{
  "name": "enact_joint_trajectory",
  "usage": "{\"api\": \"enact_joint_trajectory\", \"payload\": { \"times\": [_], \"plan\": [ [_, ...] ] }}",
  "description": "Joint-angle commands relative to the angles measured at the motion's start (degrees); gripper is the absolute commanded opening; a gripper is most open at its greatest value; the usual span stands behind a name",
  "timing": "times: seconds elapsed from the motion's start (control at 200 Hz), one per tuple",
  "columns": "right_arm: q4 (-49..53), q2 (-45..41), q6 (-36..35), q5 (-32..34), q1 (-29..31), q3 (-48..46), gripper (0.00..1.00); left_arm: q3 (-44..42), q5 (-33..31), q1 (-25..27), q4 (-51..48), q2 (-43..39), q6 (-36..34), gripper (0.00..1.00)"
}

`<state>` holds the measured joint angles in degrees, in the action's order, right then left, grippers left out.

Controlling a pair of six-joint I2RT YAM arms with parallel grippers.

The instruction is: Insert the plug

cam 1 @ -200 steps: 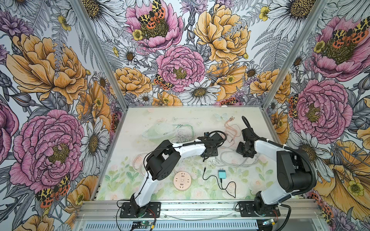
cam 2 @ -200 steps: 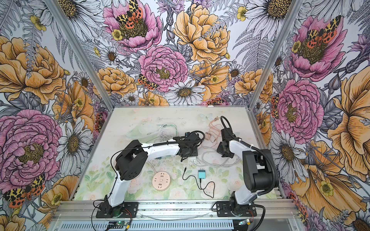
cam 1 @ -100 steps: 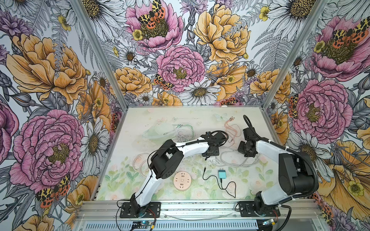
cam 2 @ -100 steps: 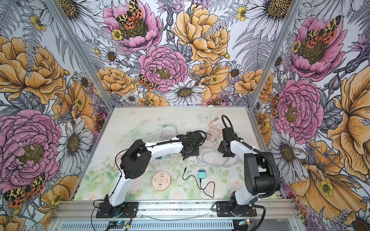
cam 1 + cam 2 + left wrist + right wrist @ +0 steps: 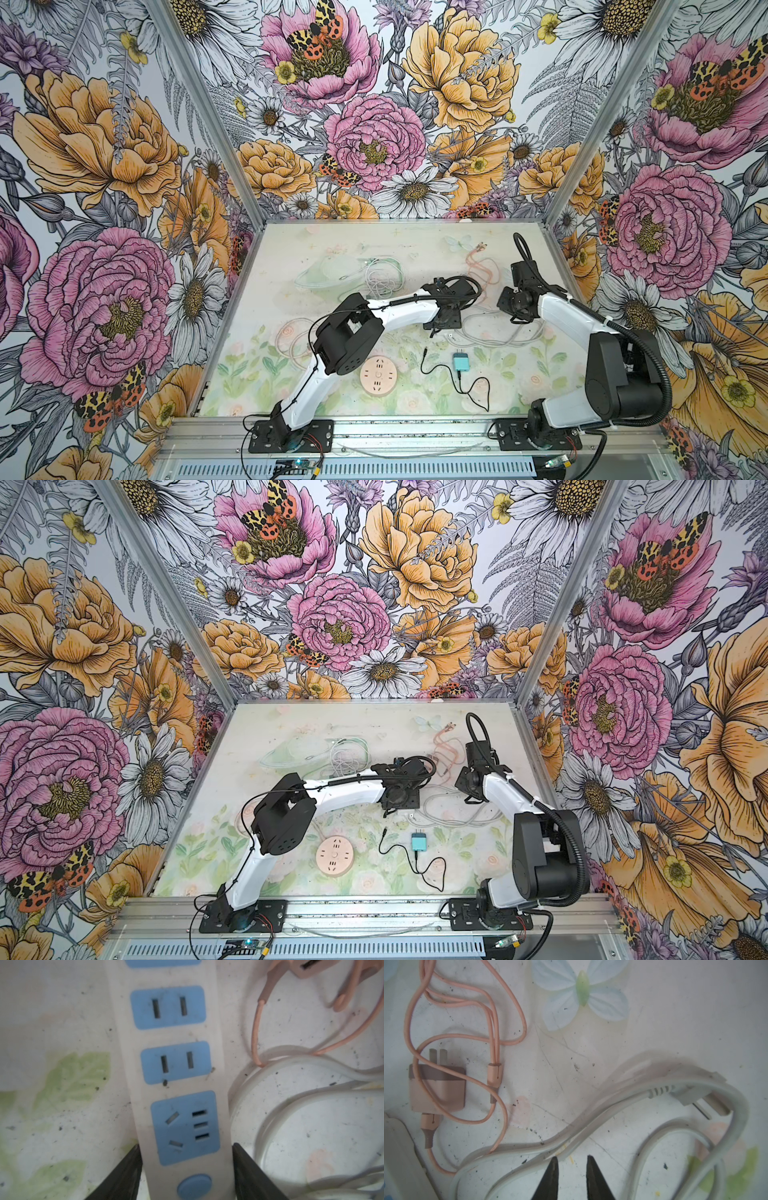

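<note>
Two end effectors, one plug not yet inserted on a cluttered tabletop.

Lying flat on the tabletop (image 5: pixel 415 237) with its prongs bare, the pink plug (image 5: pixel 437 1088) has its own pink cable (image 5: pixel 495 1047) looped across it; it sits near the white strip (image 5: pixel 172 1034), outside every blue socket. The left end effector (image 5: pixel 185 1145) straddles the strip's button end, jaws wide apart, one finger against each edge, gripping it. The right end effector (image 5: pixel 571 1157) hovers over a grey cord (image 5: pixel 519 1147), jaws parted only a little, nothing between them. Toward the front edge, in both top views, a round socket (image 5: pixel 378 375) and a teal adapter (image 5: pixel 461 362) on a black lead lie well apart from the plug.
</note>
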<state>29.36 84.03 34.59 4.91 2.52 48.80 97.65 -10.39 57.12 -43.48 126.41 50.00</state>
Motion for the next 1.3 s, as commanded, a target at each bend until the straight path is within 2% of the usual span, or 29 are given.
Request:
{"api": "enact_joint_trajectory", "payload": {
  "times": [0.0, 0.095, 0.245, 0.46, 0.575, 0.651, 0.786, 0.916, 1.116, 1.296],
  "plan": [
    [0.2, -2.3, -0.6, 0.2, -0.3, 2.5, 0.26, -0.8, -5.6, -0.9, -5.3, -4.1, -3.5, 0.68],
    [0.3, -3.3, -1.1, -0.3, -0.3, 2.9, 0.28, 0.3, -7.7, -1.8, -7.0, -5.8, -7.3, 0.69],
    [0.4, -4.7, -1.9, -0.4, -0.4, 3.9, 0.3, 3.9, -5.2, -3.1, -7.0, -6.0, -13.8, 0.7],
    [1.0, -4.9, -2.6, 0.6, -0.4, 5.2, 0.32, 9.3, -3.1, -4.6, -7.1, -2.5, -16.4, 0.7],
    [1.5, -4.3, -2.8, 0.6, -0.4, 5.9, 0.33, 8.7, -2.5, -6.4, -6.9, -2.4, -15.8, 0.67],
    [1.5, -4.0, -3.0, 0.7, -0.4, 6.2, 0.33, 7.1, -3.7, -7.1, -6.9, -3.8, -15.8, 0.59],
    [1.4, -3.4, -3.0, 0.6, -0.4, 6.5, 0.33, 2.1, -4.1, -8.1, -6.8, -7.4, -15.4, 0.3],
    [1.5, -2.3, -3.0, 0.3, -0.4, 6.8, 0.33, -2.2, -3.9, -8.3, -6.6, -7.9, -14.4, 0.17],
    [1.5, -2.0, -3.2, 0.2, -0.4, 7.3, 0.33, -6.6, -3.3, -8.6, -3.0, -6.7, -12.5, 0.14],
    [1.5, -1.6, -3.5, 0.1, -0.4, 7.5, 0.33, -4.9, -2.7, -9.2, -0.1, -4.0, -12.8, 0.12]
  ]
}}
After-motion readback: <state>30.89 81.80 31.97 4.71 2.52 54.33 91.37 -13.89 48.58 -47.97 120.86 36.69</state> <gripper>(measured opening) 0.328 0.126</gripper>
